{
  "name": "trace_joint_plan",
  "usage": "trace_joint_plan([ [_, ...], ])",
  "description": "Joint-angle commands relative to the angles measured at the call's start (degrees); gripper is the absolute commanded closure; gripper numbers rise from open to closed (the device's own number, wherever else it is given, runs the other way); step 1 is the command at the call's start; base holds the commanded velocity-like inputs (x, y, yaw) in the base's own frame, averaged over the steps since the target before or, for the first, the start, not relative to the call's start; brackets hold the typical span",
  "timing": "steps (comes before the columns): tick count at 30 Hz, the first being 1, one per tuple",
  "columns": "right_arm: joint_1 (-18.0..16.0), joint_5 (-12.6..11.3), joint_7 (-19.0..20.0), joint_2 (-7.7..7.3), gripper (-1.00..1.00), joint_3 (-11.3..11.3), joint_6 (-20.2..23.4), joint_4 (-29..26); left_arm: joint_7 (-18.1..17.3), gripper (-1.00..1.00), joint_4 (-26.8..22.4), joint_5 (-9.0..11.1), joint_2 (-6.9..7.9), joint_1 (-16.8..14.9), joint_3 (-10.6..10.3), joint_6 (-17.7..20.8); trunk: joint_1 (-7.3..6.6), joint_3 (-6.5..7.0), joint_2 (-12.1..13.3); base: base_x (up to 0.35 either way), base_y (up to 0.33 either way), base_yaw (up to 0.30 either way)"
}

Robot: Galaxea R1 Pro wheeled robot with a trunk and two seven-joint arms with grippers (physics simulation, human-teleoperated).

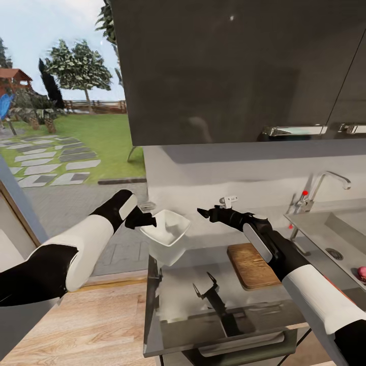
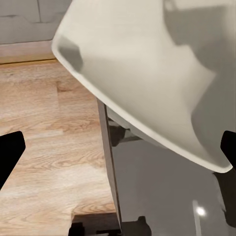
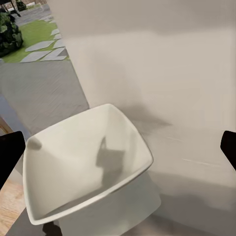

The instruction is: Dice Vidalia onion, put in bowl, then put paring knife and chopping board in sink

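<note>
Bowl [image 1: 165, 232]: white, squarish, rounded corners. Standing upright on the countertop [image 1: 173, 300], its opening turned up. In the right wrist view the bowl [image 3: 86, 164] lies ahead of and below that gripper's fingers, one corner nearest the camera. It stands at the countertop's left end, partly out over the light wood floor [image 1: 76, 325].

Left gripper [image 1: 145, 219]: touches the bowl's near-left rim. In the left wrist view the bowl [image 2: 147, 73] lies just ahead, between the dark fingertips [image 2: 10, 152], its open inside toward the camera. The fingers stand wide apart there; whether they clamp the rim, I cannot tell.

Right gripper: empty, jaws spread, level with the bowl and just to its right, apart from it.

Chopping board [image 1: 250, 264]: brown wood, flat on the countertop, below and a little right of the right gripper, long axis running from the counter's front edge toward the wall.

Sink [image 1: 325, 239]: grey basin, well to the right of the right gripper, behind that arm. Chrome tap with red-tipped lever [image 1: 305, 193] at its back. A small reddish round thing [image 1: 362, 273] lies in the basin at the picture's edge; too little shows to name it.
</note>
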Motion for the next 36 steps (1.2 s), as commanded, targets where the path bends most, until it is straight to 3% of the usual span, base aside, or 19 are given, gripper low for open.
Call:
trace_joint_plan([
  [1,-0.07,-0.4,-0.01,-0.05,-1.0,0.16,0.19,-0.05,0.43,-1.0,-0.05,0.62,0.03,-0.04,-0.38,0.14,0.04,-0.13,-0.13,0.0,0.0,0.0],
  [9,-0.07,-0.44,0.12,-0.05,-1.0,0.25,0.0,-0.05,0.43,-1.0,-0.25,0.62,0.3,-0.02,-0.21,-0.33,0.04,-0.13,-0.13,0.0,0.0,0.0],
  [16,-0.07,-0.45,0.15,-0.05,-1.0,0.34,-0.05,-0.12,0.58,-1.0,-0.59,0.62,0.74,-0.01,-0.03,-4.28,0.04,-0.13,-0.13,0.0,0.0,0.0],
  [36,-0.07,-0.46,0.0,-0.05,-1.0,0.26,-0.09,-0.65,0.61,-1.0,-0.33,0.7,0.67,-0.01,-0.02,-8.26,0.04,-0.49,-0.13,0.0,0.0,0.0],
])
